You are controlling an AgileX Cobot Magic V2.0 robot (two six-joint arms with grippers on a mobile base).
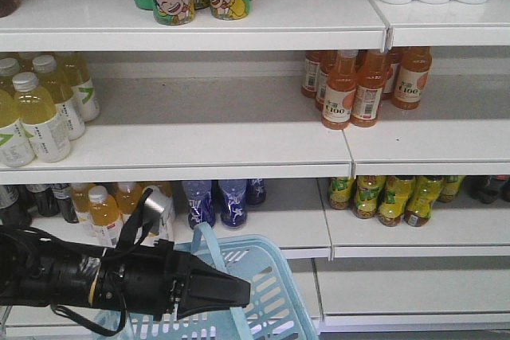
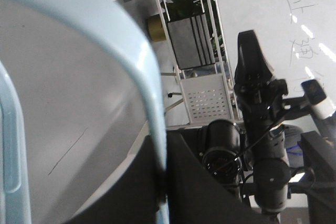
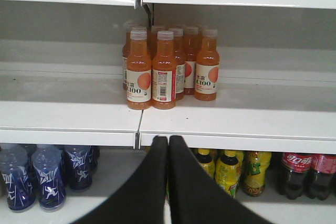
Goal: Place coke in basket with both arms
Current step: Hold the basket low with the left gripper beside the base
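My left gripper [image 2: 160, 148] is clamped on the basket's flat handle [image 2: 134, 45], a smooth pale-blue plastic strap arching toward 11 o'clock in the left wrist view. The basket [image 1: 275, 254], with slotted sides, sits at 6 o'clock in the front view, below the white shelves [image 1: 199, 153]. My right gripper [image 3: 168, 140] has its tapered black fingers pressed together on nothing and faces a cluster of orange juice bottles [image 3: 157, 72] at 12 o'clock. I judge the basket secured and the fetch not yet begun. At 4 o'clock in the right wrist view stand dark cola bottles [image 3: 293, 174] with red labels. I cannot pick out the all-red coke for certain, though the bottle cut by the frame edge looks redder. Next I'd part those fingers, swing low and right, and grip a slim, slick, round body squarely.
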